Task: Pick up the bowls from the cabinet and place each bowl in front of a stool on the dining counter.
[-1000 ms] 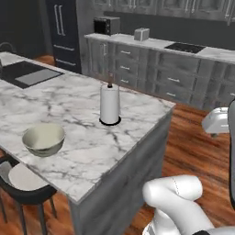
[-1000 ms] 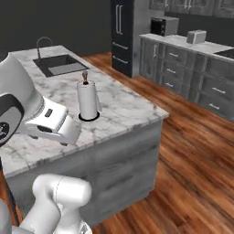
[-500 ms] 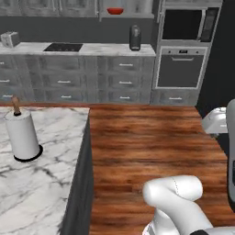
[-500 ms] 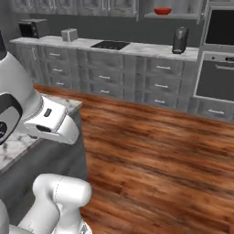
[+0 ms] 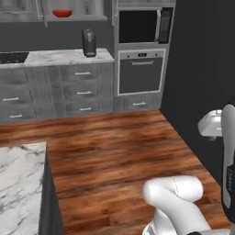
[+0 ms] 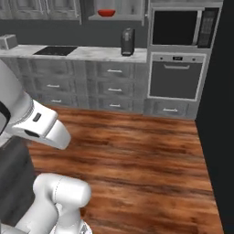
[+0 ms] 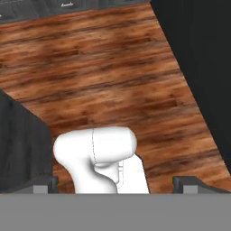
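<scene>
A: Above the coffee machine [image 5: 89, 42], item one: red bowl [image 5: 62, 13], sitting on the shelf of the open cabinet [image 5: 73, 18]. It is up and to the left of the machine in the left base view; the right base view shows the same bowl [image 6: 106, 13] on the shelf [image 6: 114, 17], again up and left of the machine [image 6: 127, 41].

B: And the machine itself?

A: Dark, upright, standing on the marble worktop [image 5: 59, 57], near that top's right end. Just right of it: wall oven [image 5: 140, 72] with a microwave [image 5: 144, 26] directly above. Left of it along the worktop: black cooktop [image 6: 55, 50], then at the far left end a small pale appliance [image 6: 6, 42], possibly a toaster; it is too small to be sure.

B: Dining counter?

A: One white marble corner [image 5: 20, 183], well in front of the machine, across the wood floor [image 5: 114, 147].

B: Gripper?

A: Gripper [image 7: 115, 182], hand view: two dark tips far apart, spread wide, nothing between them. It points down at the wood floor [image 7: 113, 81].
</scene>
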### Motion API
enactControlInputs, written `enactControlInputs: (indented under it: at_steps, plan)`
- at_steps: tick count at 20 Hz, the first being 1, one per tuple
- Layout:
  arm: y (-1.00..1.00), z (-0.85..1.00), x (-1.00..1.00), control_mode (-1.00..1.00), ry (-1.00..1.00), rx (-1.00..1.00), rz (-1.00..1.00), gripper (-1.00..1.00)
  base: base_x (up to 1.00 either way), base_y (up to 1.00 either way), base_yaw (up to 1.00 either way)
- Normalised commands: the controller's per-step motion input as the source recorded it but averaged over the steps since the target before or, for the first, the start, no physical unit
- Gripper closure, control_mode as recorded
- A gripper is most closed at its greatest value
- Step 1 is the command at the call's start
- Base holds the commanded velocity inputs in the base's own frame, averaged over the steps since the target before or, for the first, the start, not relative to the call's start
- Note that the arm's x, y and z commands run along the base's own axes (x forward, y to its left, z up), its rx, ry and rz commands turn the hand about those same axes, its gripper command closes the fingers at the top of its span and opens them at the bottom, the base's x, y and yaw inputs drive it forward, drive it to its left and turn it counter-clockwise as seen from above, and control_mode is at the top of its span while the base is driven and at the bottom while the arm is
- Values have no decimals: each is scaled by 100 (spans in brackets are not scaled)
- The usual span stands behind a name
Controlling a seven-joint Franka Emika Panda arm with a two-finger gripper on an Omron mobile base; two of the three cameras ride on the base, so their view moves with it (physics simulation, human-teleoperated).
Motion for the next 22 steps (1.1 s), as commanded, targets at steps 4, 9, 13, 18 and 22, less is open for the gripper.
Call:
enactControlInputs:
  at_steps: [4,9,13,18,22]
  plan:
    - [0,0,0,100,0,0,0,-100,100,-19,-18]
    - [0,0,0,100,0,0,0,-100,100,2,-4]
    - [0,0,0,100,0,0,0,-100,100,27,0]
    - [0,0,0,100,0,0,0,-100,100,33,0]
    - [0,0,0,100,0,0,0,-100,100,46,0]
